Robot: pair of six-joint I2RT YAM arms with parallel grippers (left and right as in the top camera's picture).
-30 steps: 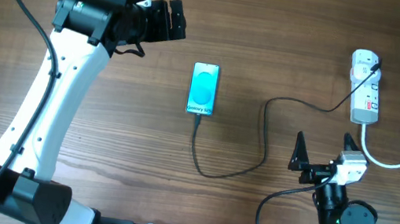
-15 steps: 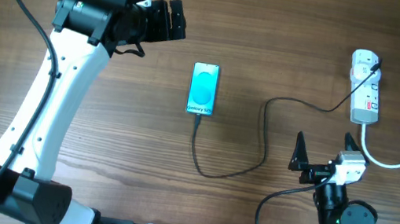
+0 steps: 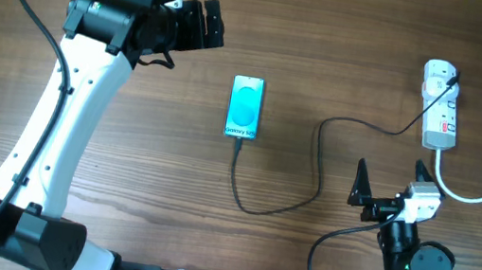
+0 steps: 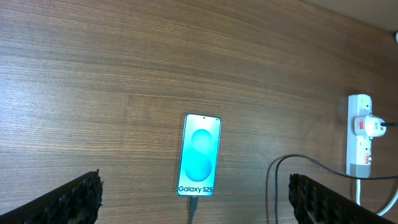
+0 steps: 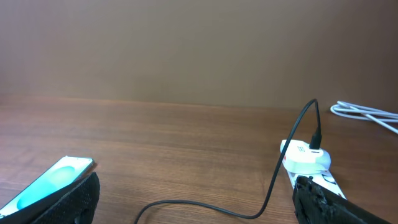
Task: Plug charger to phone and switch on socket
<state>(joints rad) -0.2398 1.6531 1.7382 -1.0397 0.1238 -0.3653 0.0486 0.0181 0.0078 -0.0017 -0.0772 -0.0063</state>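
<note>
Black charger cable [image 3: 318,156] runs from white socket [image 3: 439,117] across wooden surface [image 3: 379,41] to phone [image 3: 244,107] bottom edge; left fingers [image 4: 74,199] apart, right fingers [image 5: 62,205] apart, both holding nothing.

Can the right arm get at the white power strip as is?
Probably yes: the right gripper is open, the white power strip lies just ahead across bare wooden table; only the thin black cable and a white cable run nearby.
</note>
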